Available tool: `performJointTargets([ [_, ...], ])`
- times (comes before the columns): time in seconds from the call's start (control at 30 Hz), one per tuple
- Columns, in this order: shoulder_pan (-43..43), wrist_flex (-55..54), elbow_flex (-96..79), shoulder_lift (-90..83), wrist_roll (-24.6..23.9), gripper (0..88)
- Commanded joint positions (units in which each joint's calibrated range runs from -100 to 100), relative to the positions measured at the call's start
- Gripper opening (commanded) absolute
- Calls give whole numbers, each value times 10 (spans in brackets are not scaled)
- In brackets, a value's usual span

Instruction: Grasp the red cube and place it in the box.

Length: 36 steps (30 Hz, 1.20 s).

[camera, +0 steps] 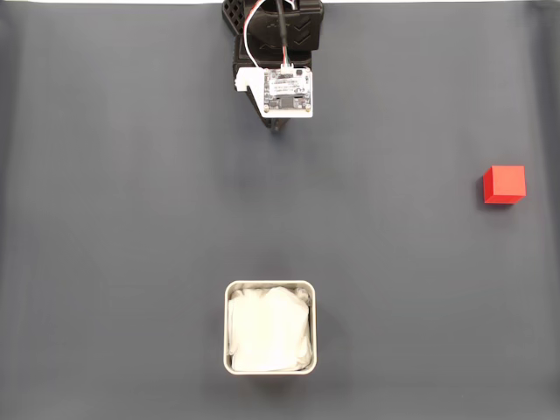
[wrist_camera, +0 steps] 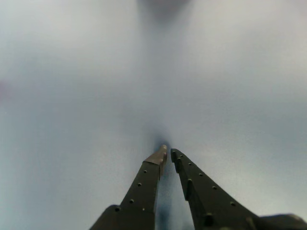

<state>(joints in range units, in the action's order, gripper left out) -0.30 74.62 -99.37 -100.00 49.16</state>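
The red cube (camera: 505, 184) sits alone on the dark grey mat at the far right of the fixed view. The box (camera: 270, 326), a pale square tin with white lining, stands at the bottom centre, with nothing but the lining inside. My arm hangs at the top centre, folded back, and the gripper (camera: 276, 129) pokes out just below the white wrist board, far from both cube and box. In the wrist view the two dark fingers meet at their tips, so the gripper (wrist_camera: 168, 151) is shut with nothing in it, close above bare mat.
The dark grey mat (camera: 114, 219) covers the whole table in the fixed view. A white strip of the table's far edge (camera: 105, 2) shows along the top.
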Motion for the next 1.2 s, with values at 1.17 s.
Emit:
performJointTargets([
  [1.17, -10, -104, 15, 17, 0, 0],
])
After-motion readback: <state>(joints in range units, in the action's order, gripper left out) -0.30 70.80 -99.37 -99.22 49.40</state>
